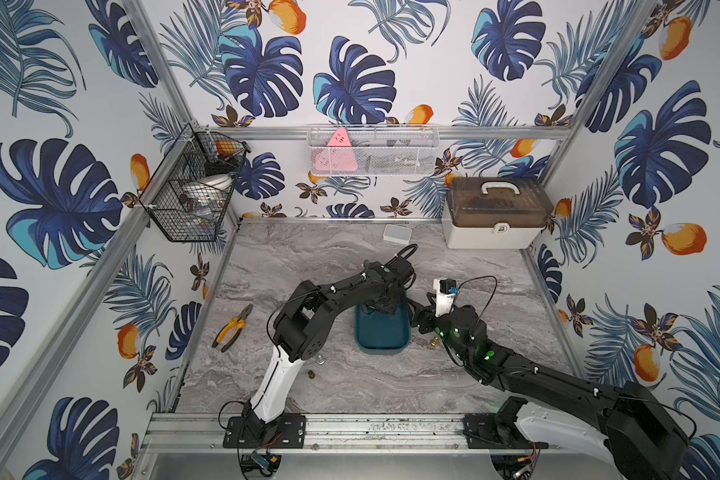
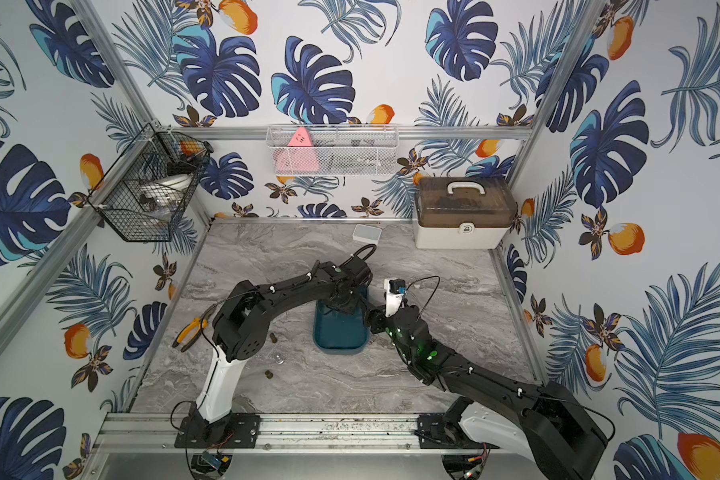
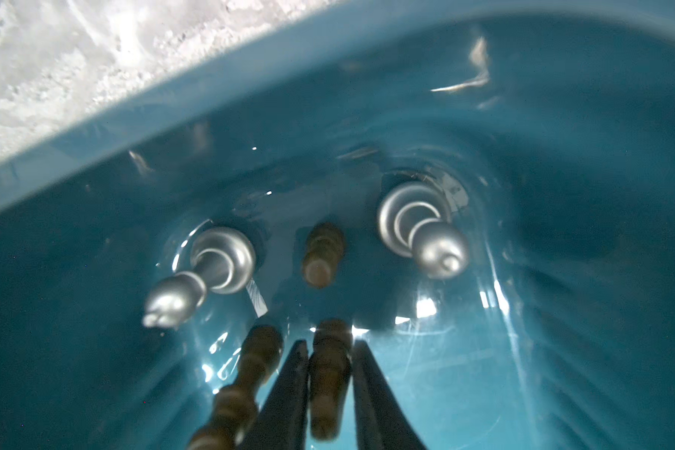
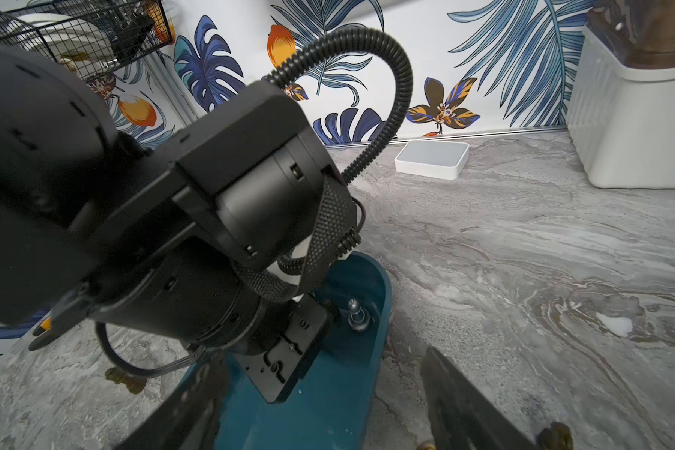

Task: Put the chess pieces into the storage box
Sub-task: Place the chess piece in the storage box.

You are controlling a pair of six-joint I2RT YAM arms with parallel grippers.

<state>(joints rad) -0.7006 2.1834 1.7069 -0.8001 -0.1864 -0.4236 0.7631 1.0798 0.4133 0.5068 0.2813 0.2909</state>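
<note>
Looks like a robotics lab test cell dressed up as a home corner, not a real room. Boxed in by aluminium frame rails [image 1: 387,133] holding flat panels of tropical-leaf wallpaper [image 1: 262,75], with a marble-print tabletop [image 1: 308,257] as the work surface. Fitted with a left arm [image 1: 329,299] and a right arm [image 1: 537,374], both bolted to a slotted metal rail [image 1: 383,428] at the front, with loose wires and a bare circuit board [image 1: 262,460] below. Furnished with props: a black wire basket [image 1: 192,187], a white mesh basket [image 1: 373,149], a handled white case [image 1: 495,224] and yellow-handled pliers [image 1: 232,328].
</note>
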